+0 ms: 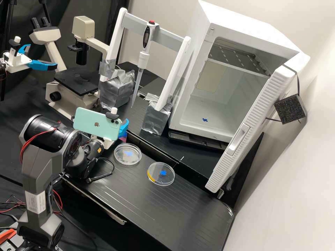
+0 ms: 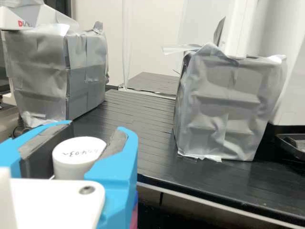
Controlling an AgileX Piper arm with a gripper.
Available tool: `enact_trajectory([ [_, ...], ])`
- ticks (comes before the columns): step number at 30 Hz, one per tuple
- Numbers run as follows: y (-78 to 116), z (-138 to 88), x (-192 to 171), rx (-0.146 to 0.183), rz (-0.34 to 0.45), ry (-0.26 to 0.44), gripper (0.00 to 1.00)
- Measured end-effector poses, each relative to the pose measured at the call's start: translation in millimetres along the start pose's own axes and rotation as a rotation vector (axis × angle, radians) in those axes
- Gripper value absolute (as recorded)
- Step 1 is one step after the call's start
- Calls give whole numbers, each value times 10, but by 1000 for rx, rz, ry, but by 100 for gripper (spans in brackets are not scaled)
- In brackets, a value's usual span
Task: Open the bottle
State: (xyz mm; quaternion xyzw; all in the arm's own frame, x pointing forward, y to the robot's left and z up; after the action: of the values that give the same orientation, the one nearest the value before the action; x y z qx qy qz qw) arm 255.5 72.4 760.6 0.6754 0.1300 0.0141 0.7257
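In the high view the gripper [image 1: 123, 128] is partly behind the phone on the arm, at the back left edge of the bench's front section. In the wrist view the gripper [image 2: 96, 130] is shut on the bottle's white cap [image 2: 78, 153], which has handwriting on top and sits upright between the grey pads. Beside the right finger, a pink and blue strip of the bottle [image 2: 135, 213] is visible. The same pink [image 1: 123, 138] shows just under the blue finger in the high view. Fingers and phone hide most of the bottle's body.
Two clear round dishes [image 1: 127, 154] [image 1: 161, 173] lie on the front section [image 1: 139, 198]. Behind stand two taped blocks [image 1: 118, 89] [image 1: 156, 116] holding a frame with a pipette [image 1: 143, 57], a microscope [image 1: 75, 82] and an open white cabinet [image 1: 209, 127].
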Motion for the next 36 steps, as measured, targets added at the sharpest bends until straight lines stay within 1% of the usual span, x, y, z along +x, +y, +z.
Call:
enact_trajectory([
  [13,31,-28,-17,0,0,2,0],
  [19,79,-69,-40,0,10,11,0],
  [23,164,-121,-73,11,49,23,0],
  [28,283,-192,-126,8,89,53,0],
  [31,352,-228,-181,22,116,70,0],
  [32,359,-235,-215,34,120,76,0],
  [35,344,-233,-325,53,117,89,0],
  [36,333,-227,-360,55,113,93,0],
])
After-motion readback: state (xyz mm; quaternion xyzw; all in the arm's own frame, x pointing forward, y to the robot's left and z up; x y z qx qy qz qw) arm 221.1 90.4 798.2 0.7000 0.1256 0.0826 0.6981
